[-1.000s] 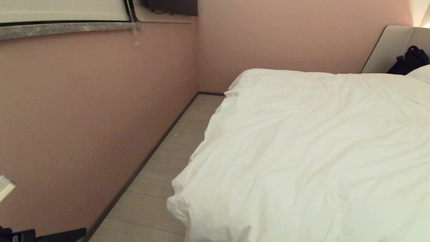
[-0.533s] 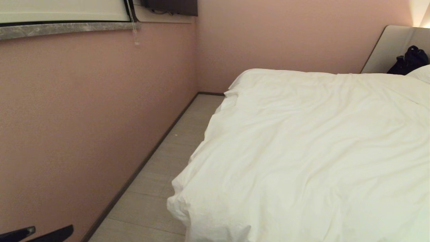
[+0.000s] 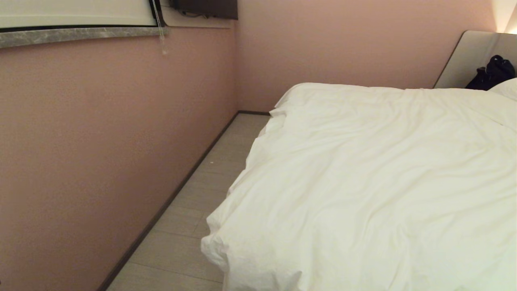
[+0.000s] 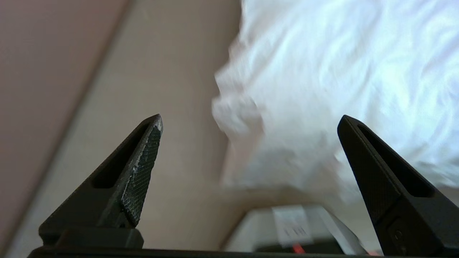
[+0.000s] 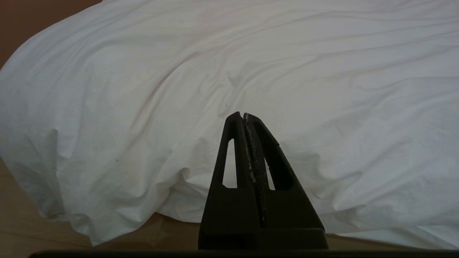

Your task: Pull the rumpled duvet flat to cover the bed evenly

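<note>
The white duvet [image 3: 363,182] lies spread over the bed with soft creases, and its near-left corner hangs down toward the floor. Of the bed only the padded headboard [image 3: 468,56] shows, at the far right. No gripper is in the head view. In the left wrist view my left gripper [image 4: 250,118] stands wide open with nothing between its fingers, short of the duvet's hanging corner [image 4: 244,114] and above the floor. My right gripper [image 5: 241,114] is shut and empty, pointing at the duvet [image 5: 251,64] where it drapes over the bed's side.
A pink wall [image 3: 101,141] runs along the left, with a narrow strip of pale floor [image 3: 194,210] between it and the bed. A black bag [image 3: 490,72] and a pillow [image 3: 507,87] sit by the headboard. A grey window sill [image 3: 76,34] is high on the wall.
My left gripper's dark fingers, seen earlier at the head view's bottom-left corner, have dropped out of that view. The duvet has not moved.
</note>
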{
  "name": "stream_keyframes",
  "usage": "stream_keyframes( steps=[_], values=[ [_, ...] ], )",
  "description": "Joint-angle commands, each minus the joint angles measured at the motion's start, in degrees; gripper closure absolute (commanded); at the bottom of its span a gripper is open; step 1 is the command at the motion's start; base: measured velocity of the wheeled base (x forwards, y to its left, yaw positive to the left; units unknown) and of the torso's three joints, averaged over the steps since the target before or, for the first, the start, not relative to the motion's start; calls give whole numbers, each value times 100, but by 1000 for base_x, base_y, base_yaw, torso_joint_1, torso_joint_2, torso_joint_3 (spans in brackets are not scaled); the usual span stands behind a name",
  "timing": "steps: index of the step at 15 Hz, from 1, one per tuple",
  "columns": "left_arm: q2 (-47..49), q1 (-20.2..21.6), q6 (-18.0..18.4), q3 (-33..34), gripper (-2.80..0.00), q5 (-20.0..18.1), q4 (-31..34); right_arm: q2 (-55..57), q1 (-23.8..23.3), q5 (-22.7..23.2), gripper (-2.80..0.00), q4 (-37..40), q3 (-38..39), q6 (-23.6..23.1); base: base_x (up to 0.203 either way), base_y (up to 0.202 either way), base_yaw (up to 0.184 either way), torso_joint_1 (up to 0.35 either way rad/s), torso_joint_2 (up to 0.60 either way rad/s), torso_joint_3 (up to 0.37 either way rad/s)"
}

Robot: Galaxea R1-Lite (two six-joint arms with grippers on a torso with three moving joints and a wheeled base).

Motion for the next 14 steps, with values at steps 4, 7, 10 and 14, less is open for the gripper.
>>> stream_keyframes(
  steps=[4,7,10,14],
  values=[
    [-724,-421,389,355,-280,616,-515,7,2,0,0,3,0,-2,0,0,0,0,0,0],
    [-780,-1015,516,708,-280,912,-1049,7,2,0,0,3,0,-2,0,0,0,0,0,0],
    [-1072,-938,772,1508,-280,920,-2050,7,2,0,0,1,0,-2,0,0,0,0,0,0],
    [-2083,-771,775,2071,-280,756,-2386,7,2,0,0,2,0,-2,0,0,0,0,0,0]
  ],
)
